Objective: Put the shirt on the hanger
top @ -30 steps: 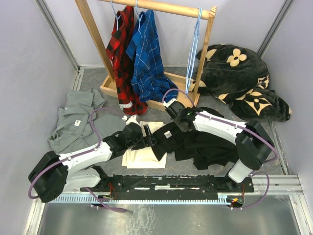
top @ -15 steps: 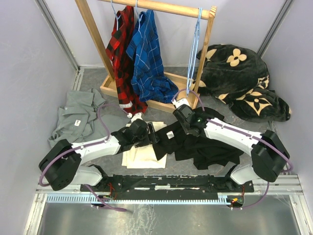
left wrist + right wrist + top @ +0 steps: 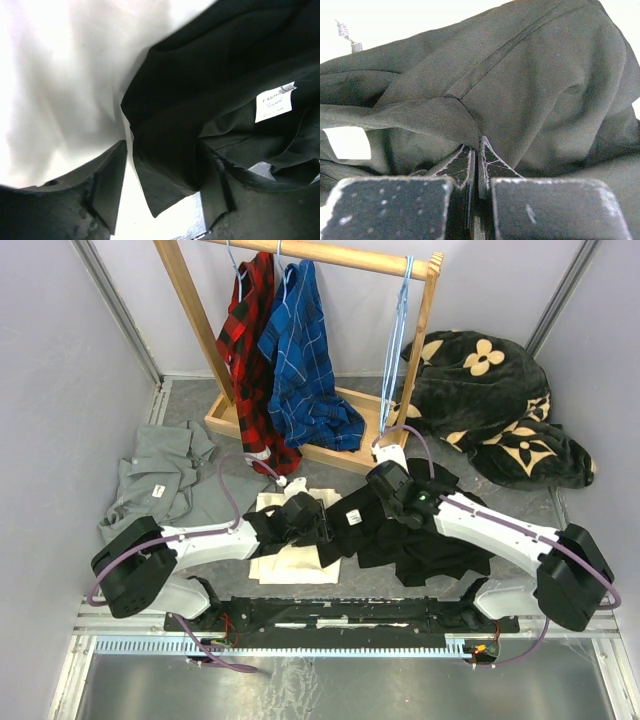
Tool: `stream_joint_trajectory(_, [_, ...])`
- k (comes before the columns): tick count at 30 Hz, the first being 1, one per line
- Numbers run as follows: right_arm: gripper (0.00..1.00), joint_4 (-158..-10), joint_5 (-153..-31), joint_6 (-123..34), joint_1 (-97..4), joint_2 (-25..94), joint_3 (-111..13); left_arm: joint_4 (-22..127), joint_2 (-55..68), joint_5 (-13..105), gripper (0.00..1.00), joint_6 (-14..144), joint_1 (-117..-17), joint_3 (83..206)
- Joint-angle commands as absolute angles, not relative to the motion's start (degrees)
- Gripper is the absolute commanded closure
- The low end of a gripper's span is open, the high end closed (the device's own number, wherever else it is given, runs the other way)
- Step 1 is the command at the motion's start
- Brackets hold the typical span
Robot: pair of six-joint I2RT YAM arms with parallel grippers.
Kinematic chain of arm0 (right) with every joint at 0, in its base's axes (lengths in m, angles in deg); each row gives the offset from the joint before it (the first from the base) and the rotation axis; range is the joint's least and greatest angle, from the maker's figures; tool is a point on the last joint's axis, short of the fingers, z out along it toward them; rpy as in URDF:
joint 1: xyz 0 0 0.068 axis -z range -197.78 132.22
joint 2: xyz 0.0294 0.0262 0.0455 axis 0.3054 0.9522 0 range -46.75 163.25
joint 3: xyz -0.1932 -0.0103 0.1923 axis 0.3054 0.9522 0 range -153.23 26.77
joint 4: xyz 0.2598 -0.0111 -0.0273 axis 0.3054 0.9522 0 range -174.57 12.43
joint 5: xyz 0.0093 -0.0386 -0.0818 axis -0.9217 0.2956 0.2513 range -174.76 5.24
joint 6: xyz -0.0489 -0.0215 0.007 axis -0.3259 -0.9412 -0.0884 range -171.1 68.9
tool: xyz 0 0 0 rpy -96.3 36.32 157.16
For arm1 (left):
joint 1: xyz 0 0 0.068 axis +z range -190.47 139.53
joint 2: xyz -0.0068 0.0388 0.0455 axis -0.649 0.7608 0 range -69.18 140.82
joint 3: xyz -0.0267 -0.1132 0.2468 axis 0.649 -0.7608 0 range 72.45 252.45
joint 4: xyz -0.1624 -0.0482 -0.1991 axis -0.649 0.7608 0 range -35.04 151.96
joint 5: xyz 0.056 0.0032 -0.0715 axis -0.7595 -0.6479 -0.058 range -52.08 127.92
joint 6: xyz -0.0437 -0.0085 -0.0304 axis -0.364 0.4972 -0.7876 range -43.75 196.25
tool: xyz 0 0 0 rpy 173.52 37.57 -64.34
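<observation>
The shirt point(image 3: 430, 540) lies in a heap in the middle of the table, and its edge rests on a cream cloth point(image 3: 285, 562). The right claw point(image 3: 476, 142) is pinching a fold of the shirt tight, probably so it can lift it. The left claw point(image 3: 162, 175) is spread wide around the shirt's edge at 9 o'clock, near the white label point(image 3: 274, 102), and looks ready to grab. The hanger point(image 3: 398, 340) waits on the wooden rack point(image 3: 330, 255) at 12 o'clock, well apart from the shirt.

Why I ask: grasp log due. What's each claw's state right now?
Left claw: open, straddling an edge of the shirt.
Right claw: closed on a fold of the shirt.
</observation>
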State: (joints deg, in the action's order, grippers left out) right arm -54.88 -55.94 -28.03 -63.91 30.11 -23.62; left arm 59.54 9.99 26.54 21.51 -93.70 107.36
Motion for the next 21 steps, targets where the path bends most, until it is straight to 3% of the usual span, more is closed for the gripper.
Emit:
stream_joint_trajectory(1, [1.0,-56.2,-52.98,-21.66,-64.1,24.45,-21.02,59.01,9.74,22.46,0.43,17.66,-95.86,108.51])
stream_joint_trajectory(3, [1.0,-55.98,-52.66,-19.98,-64.1,21.56,-19.51,59.6,9.18,21.86,0.53,17.64,-96.1,108.4])
stream_joint_trajectory(8, [1.0,-56.28,-54.06,-18.18,-64.19,9.43,-13.53,63.34,5.0,19.37,0.93,20.0,-96.27,109.12])
stream_joint_trajectory(9, [1.0,-56.46,-55.21,-18.07,-64.19,6.51,-12.03,64.27,3.85,18.79,0.97,20.74,-96.31,109.32])
stream_joint_trajectory(14, [1.0,-57.72,-61.57,-19.04,-64.36,-10.16,-5.37,70.2,-2.52,16.17,0.97,24.75,-98.25,111.83])
stream_joint_trajectory(21, [1.0,-53.33,-63.92,-20.62,-64.54,-31.58,-6.11,81.14,-13.38,2.0,0.97,27.11,-109.77,118.39])
